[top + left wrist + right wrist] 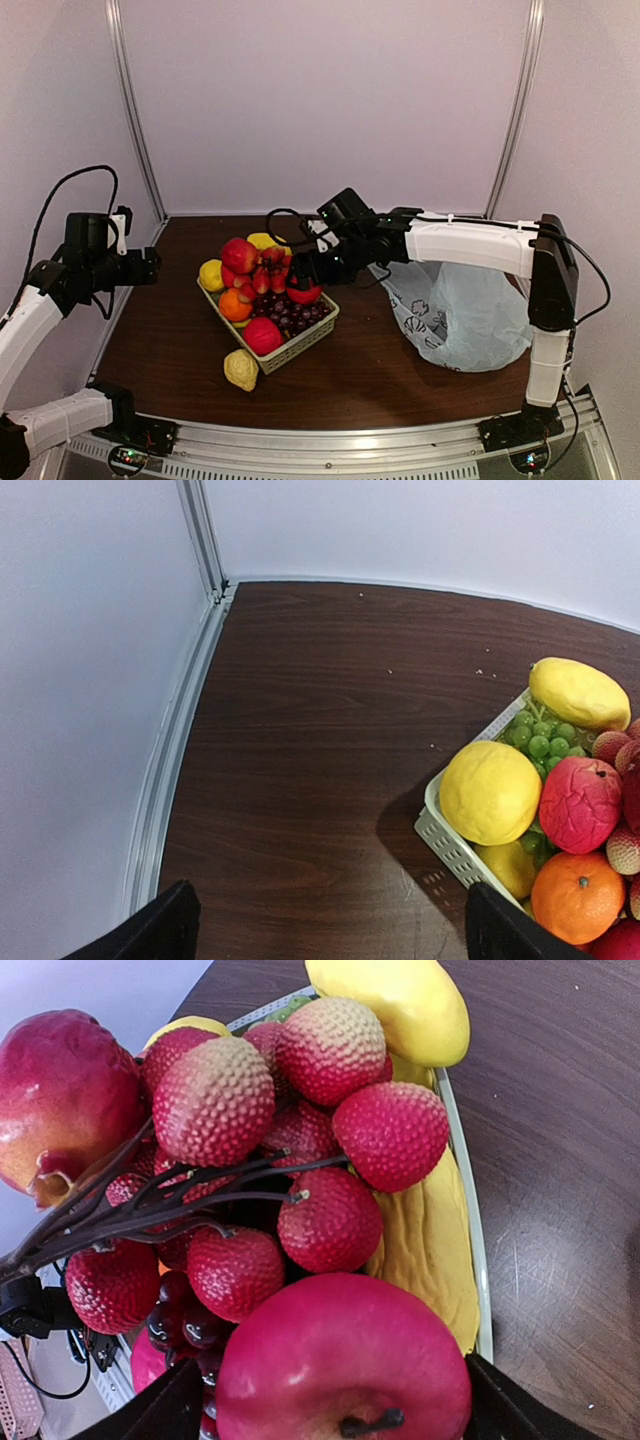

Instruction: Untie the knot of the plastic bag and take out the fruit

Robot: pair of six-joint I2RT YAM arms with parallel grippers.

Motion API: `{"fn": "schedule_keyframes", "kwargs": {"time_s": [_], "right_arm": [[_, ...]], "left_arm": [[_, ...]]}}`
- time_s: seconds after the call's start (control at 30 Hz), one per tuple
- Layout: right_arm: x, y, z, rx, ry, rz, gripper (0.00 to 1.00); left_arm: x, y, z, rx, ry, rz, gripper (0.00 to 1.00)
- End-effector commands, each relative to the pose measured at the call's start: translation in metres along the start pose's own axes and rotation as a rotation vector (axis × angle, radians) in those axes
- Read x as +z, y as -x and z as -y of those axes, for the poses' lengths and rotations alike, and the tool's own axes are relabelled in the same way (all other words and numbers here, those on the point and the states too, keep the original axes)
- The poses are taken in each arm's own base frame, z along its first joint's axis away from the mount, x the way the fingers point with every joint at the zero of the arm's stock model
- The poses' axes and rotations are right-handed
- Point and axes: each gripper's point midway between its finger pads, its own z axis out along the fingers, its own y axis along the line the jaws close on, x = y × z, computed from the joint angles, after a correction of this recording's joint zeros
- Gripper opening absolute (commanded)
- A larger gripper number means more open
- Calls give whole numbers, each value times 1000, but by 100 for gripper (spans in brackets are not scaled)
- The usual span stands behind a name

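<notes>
The pale blue plastic bag (460,310) lies slack on the table at the right, under my right arm; the knot does not show. Fruit fills a white basket (300,345). A lumpy yellow lemon (241,369) lies on the table at the basket's near corner. My right gripper (303,280) hangs over the basket's right side. In the right wrist view a red apple (340,1360) sits between its spread fingers, with a thin gap at the left finger (170,1410). My left gripper (150,268) is open, raised at the far left, with bare table between its fingers (160,925).
The basket (445,840) holds a yellow mango (578,692), a round yellow fruit (490,792), an orange (577,895), green grapes (540,740) and a lychee bunch (290,1140). White walls close in the table at left, back and right.
</notes>
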Motion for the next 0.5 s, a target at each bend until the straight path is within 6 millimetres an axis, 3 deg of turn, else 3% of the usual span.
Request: {"fn": "schedule_keyframes", "kwargs": {"time_s": [0.0,0.47], "right_arm": [[3,-4,1,-5,-15,-7,90],[0,-3,8,-8,-45,14,99]], "left_arm": [[-1,10,-1,7,5,47,94],[0,9,-1,8,1,45,94]]}}
